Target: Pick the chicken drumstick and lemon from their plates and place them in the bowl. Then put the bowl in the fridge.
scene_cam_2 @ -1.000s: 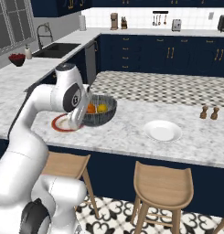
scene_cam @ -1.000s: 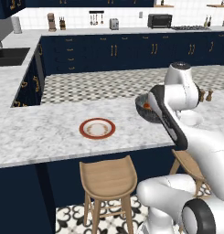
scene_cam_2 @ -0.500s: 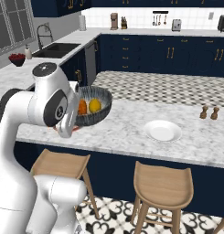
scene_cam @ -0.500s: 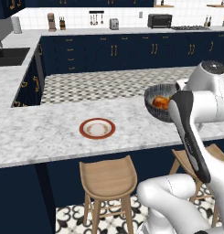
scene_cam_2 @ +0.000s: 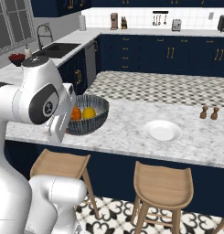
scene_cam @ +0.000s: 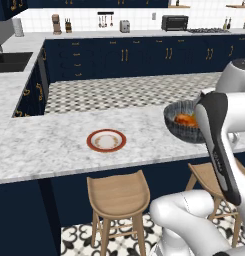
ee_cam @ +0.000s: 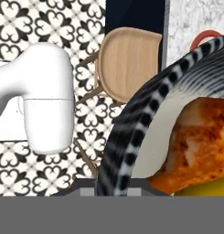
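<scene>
Navy cabinets with gold handles line the back of the kitchen, and a marble-topped table [scene_cam: 49,145] runs across the middle of both base views, with wooden stools [scene_cam: 119,195] tucked under its near edge. On the table, left of centre in the left base view, sits the white plate with a red-brown rim [scene_cam: 106,140], bare. The plain white plate [scene_cam_2: 162,130] lies right of centre in the right base view, also bare, with two small shakers [scene_cam_2: 209,112] beyond it near the right edge.

At the right of the left base view the dark speckled bowl [scene_cam: 178,125] is held up above the table's near edge, partly hidden behind the white arm; in the right base view it sits left of centre, against the arm's forearm. Inside it the chicken drumstick [scene_cam_2: 75,113] lies beside the lemon [scene_cam_2: 89,113], the two touching. In the hand view the bowl's striped rim sweeps from the bottom centre to the upper right, the drumstick fills the lower right, and a sliver of yellow lemon shows at the bottom right edge. The gripper is closed tight on the bowl's rim, and its fingers are visible at the bottom of the hand view
</scene>
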